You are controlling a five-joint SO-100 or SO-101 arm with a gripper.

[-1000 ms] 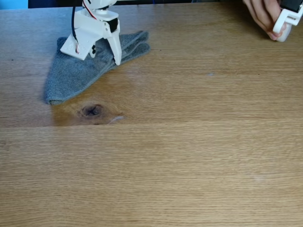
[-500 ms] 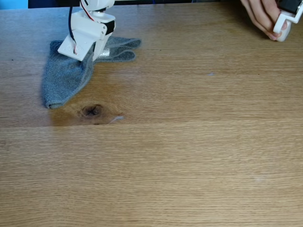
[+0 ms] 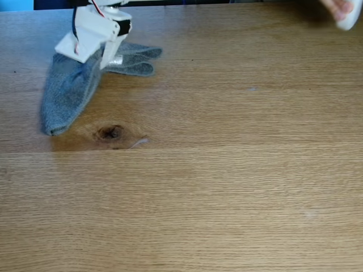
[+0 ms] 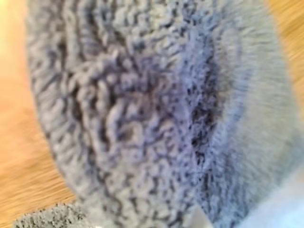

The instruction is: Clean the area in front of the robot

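The bench [image 3: 227, 187] is what's being cleaned here, and the work sits at its far left corner. There the robot's [image 3: 93, 28] white fingers [image 3: 109, 55] point down into a grey cloth [image 3: 71, 90]. They look pinched on a fold of it, though the tips are half buried in the terry. In the wrist view the cloth [image 4: 142, 114] sits right against the lens, blurred. From the fingers the cloth trails two ways: one folded end lies to the right, and a longer flap runs toward the near left, ending beside a dark knot [image 3: 109, 132] in the wood. By the knot there is a small pale fleck [image 3: 140, 141]. At the far right corner a person's hand [image 3: 339, 8] holds something white.

I'd judge this a wiping stroke along the far left. Most of the bench lies untouched, so the next move calls for dragging the cloth nearer and rightward, pressed flat.
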